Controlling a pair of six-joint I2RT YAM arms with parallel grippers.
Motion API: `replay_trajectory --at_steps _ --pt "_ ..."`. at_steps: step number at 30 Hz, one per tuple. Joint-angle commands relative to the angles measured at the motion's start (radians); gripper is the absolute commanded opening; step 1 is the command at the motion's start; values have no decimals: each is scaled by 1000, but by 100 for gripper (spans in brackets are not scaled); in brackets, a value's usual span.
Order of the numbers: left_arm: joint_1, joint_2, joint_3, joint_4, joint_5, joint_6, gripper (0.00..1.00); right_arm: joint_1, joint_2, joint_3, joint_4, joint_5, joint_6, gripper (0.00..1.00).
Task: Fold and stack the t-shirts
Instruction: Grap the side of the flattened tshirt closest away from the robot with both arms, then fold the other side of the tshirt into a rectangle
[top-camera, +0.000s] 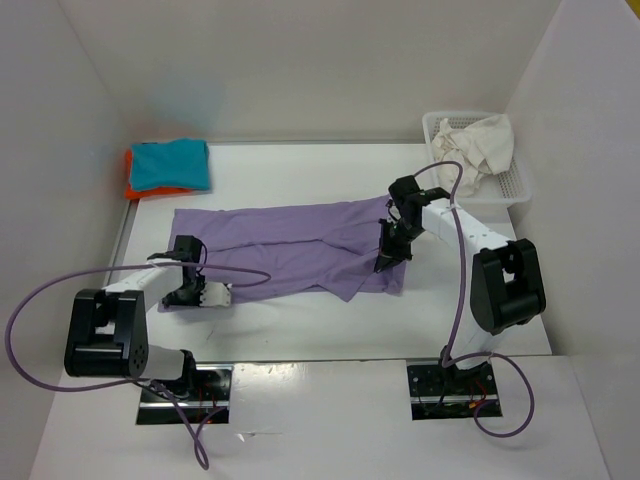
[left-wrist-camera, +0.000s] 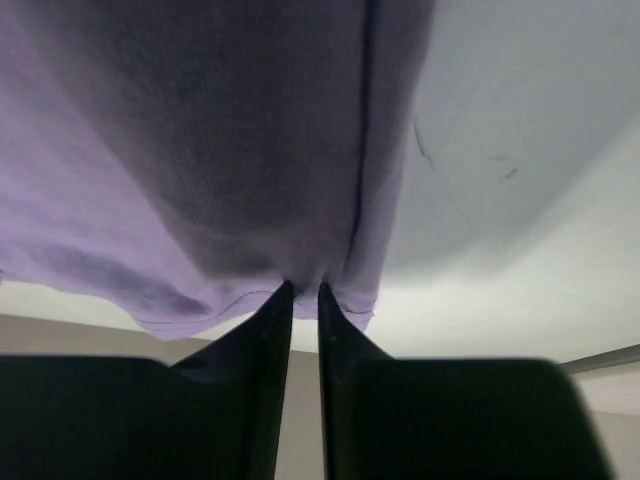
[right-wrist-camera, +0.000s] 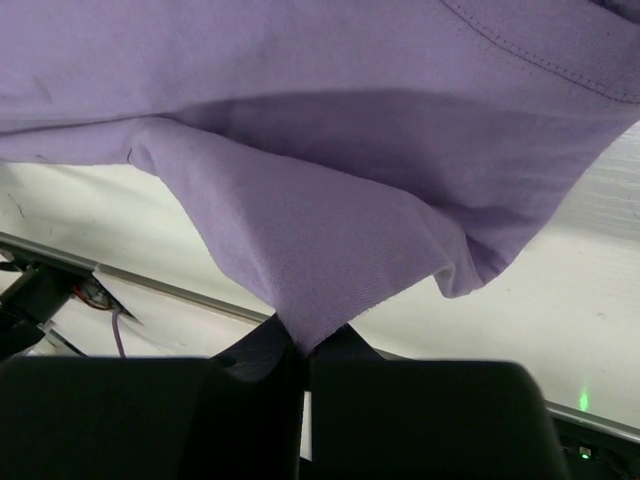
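Observation:
A lavender t-shirt (top-camera: 290, 245) lies spread lengthwise across the middle of the table. My left gripper (top-camera: 185, 296) is at its near-left corner, and in the left wrist view the narrow jaws (left-wrist-camera: 305, 288) pinch the shirt's hem (left-wrist-camera: 250, 200). My right gripper (top-camera: 381, 266) is at the shirt's near-right part. The right wrist view shows it (right-wrist-camera: 305, 345) shut on a peak of purple cloth (right-wrist-camera: 320, 250) lifted off the table. A folded teal-blue t-shirt (top-camera: 172, 163) lies on an orange t-shirt (top-camera: 140, 187) at the far left. An off-white t-shirt (top-camera: 480, 145) sits crumpled in the basket.
The white mesh basket (top-camera: 520, 185) stands at the far right corner. White walls close in the table on the left, back and right. Purple cables loop from both arms near the front edge.

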Motion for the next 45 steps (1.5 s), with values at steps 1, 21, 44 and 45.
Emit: replay_trajectory --at_steps 1,21,44,45 --pt "-2 52 -19 37 62 -60 19 -16 5 6 29 -12 -1 0" --pt "40 125 392 -177 185 -256 0 -159 51 175 3 -65 -50 0" --pt "175 468 692 -105 215 -462 0 -171 368 433 -3 -29 -100 0" --pt "175 483 704 -88 215 -471 0 -171 382 442 -3 -29 -100 0"
